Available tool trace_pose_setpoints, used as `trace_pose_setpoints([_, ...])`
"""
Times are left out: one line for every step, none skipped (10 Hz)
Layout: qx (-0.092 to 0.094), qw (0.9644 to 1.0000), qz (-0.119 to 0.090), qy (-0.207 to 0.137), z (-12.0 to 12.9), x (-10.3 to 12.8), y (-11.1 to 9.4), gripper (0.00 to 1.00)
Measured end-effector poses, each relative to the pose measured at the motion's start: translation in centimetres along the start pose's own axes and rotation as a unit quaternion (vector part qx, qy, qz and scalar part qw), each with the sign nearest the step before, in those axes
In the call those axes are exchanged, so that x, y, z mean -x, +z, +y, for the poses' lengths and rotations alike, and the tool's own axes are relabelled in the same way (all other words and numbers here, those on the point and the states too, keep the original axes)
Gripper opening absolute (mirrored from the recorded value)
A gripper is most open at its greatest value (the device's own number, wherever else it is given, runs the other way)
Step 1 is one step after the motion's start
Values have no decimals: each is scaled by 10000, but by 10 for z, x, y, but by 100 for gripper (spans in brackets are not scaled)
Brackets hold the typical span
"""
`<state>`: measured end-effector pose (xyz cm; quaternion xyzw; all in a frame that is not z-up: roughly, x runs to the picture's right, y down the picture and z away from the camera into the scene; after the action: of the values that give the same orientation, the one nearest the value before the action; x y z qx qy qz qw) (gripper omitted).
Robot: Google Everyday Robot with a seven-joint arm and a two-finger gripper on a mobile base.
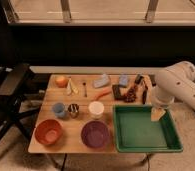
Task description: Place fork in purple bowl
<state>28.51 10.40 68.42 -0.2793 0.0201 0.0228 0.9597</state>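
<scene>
The fork (84,89) is a thin dark utensil lying on the wooden table (41,142), toward its far left, between a pale yellow wedge (72,88) and a carrot (103,93). Near the front edge, left of a green tray (173,146), sits the purple bowl (95,134), with nothing in it. My white arm comes in from the right. Its gripper (157,114) hangs over the tray's far right part, well to the right of both fork and bowl, and I see nothing held in it.
An orange-red bowl (48,132) stands left of the purple one. Behind them are a blue cup (58,109), a metal cup (73,109) and a white cup (95,109). An orange (61,81), blue items and a black-handled tool (138,80) line the back. A black chair (11,92) stands at the left.
</scene>
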Motion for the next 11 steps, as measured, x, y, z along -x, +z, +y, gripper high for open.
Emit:
trace_pose_setpoints([0,10000,0,0,0,0,0,65])
trace_pose_setpoints([0,10000,0,0,0,0,0,65])
trace_pose_setpoints([-4,10000,-10,9,-1,0,-1,65])
trace_pose_setpoints([22,10000,-57,-18,0,1,0,65])
trace_pose_setpoints([83,9999,-113,-67,2,4,0,65])
trace_pose_setpoints([138,9997,-179,-112,2,12,0,65])
trace_pose_setpoints([173,9994,-267,-160,0,27,0,65])
trace_pose_setpoints([215,9990,-361,-152,-4,46,1,65])
trace_pose_setpoints([247,9984,-500,-73,-13,75,1,65])
trace_pose_setpoints([253,9976,-640,68,-24,98,0,65])
trace_pose_setpoints([221,9960,-806,307,-38,117,-1,65])
